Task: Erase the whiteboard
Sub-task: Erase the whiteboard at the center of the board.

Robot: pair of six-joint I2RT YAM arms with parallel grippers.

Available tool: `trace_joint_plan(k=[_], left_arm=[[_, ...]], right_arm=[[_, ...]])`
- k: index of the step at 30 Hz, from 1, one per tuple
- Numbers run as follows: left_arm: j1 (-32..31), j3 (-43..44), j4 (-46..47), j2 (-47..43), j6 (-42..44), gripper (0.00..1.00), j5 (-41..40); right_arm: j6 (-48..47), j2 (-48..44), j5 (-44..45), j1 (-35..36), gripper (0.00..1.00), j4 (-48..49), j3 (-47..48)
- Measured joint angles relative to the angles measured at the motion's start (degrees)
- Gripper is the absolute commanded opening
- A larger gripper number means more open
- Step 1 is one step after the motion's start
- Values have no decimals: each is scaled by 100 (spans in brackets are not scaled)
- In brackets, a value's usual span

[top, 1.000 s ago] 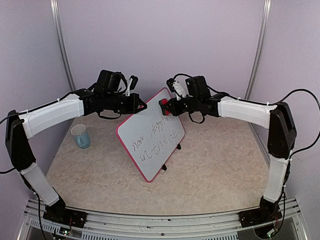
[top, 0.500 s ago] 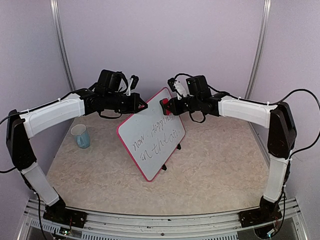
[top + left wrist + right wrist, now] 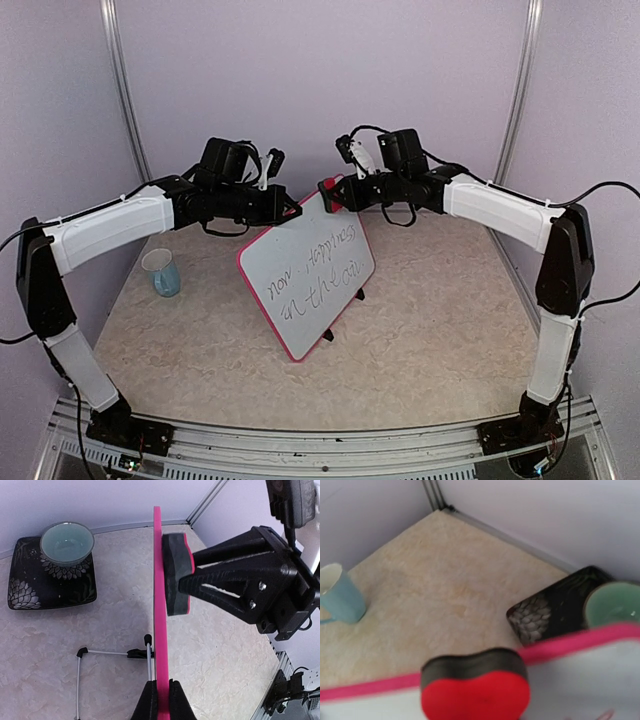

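The whiteboard (image 3: pixel 305 275) stands tilted on its wire stand (image 3: pixel 100 652) mid-table, with dark handwriting across its face. My left gripper (image 3: pixel 290 212) is shut on its pink frame (image 3: pixel 160 605), which appears edge-on in the left wrist view, pinched between both jaws at the bottom (image 3: pixel 161 700). My right gripper (image 3: pixel 335 192) is shut on a red eraser (image 3: pixel 475 692) with a black felt face. The eraser (image 3: pixel 176 575) rests against the board's top edge, above the writing.
A light blue cup (image 3: pixel 160 272) stands left of the board. Behind the board lie a dark patterned square plate (image 3: pixel 30 587) and a pale green bowl (image 3: pixel 66 541) on it. Walls and corner rails close in the back of the table.
The right gripper has lifted the eraser from the upper writing to the board's top edge, uncovering more of the words. The left gripper and the board have shifted slightly right.
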Motion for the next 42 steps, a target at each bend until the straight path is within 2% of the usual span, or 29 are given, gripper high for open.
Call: trace_joint_plan(k=[10,16,24,28,32,42], left_arm=[[11,81,-151,44,72,0,-138],[9,81,-133,44,81,0,-105],[-4,81,-83,44,142,0,-28],[-13,81,-70,44,160,0,-9],[-13,81,-74,44,157,0,-33],[-9,66,-98,44,153,0,-146]], right_arm=[[-63,-190,-122,-15,0,-157,-1294],[-127,-179,-105,-42,0,-494,-1099],[-181,76,-90,-155,0,-874,153],[-199,162,-90,-199,0,-918,431],[-203,190,-96,-201,0,-881,367],[-186,55,-105,-310,0,-597,-844]])
